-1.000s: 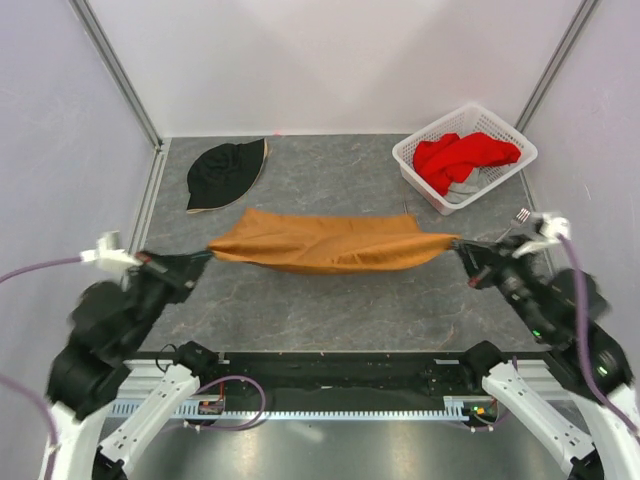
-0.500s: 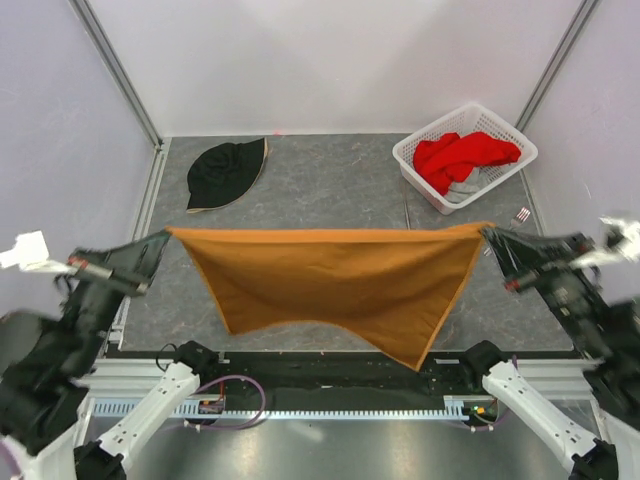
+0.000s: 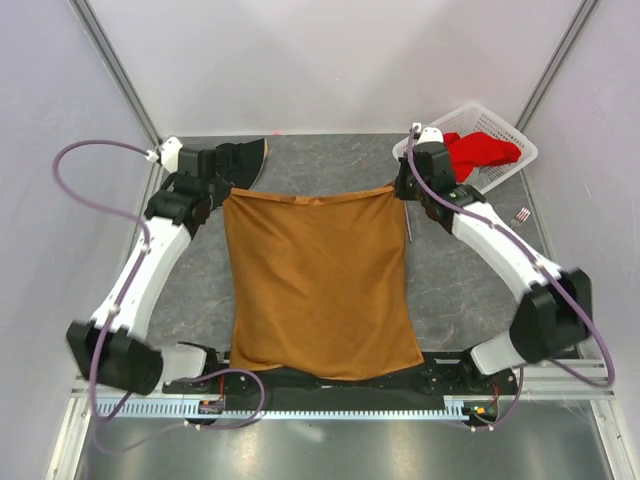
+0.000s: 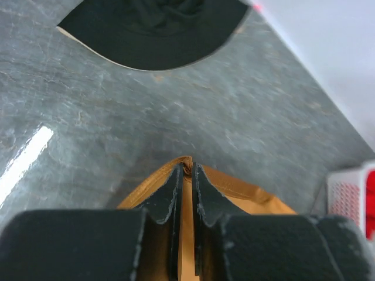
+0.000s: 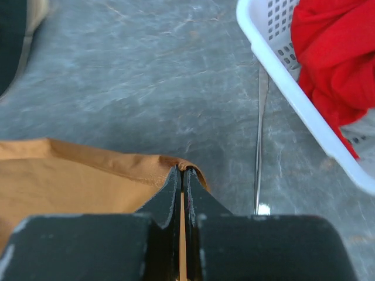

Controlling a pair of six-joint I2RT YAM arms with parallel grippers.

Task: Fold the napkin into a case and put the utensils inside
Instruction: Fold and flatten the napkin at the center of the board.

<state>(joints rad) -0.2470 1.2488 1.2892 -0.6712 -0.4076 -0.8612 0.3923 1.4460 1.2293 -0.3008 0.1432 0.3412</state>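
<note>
A shiny orange-brown square cloth napkin (image 3: 320,280) is held up, spread open, above the middle of a grey marbled table (image 3: 480,290). Its near edge reaches the arm bases. The left gripper (image 4: 186,170) pinches the far left corner of the napkin, its black fingers closed tight with only the cloth between them. The right gripper (image 5: 181,171) clamps the far right corner the same way.

A floppy black fabric hat (image 4: 158,29) lies on the table just beyond the left gripper. A thin, straight grey metal knife-like piece (image 5: 259,140) lies just right of the napkin's far right corner, beside a white plastic mesh basket (image 3: 505,128) that holds a crumpled red cloth (image 3: 480,150). A small silver metal fork (image 3: 522,214) lies near the table's right edge, well apart from the napkin.
</note>
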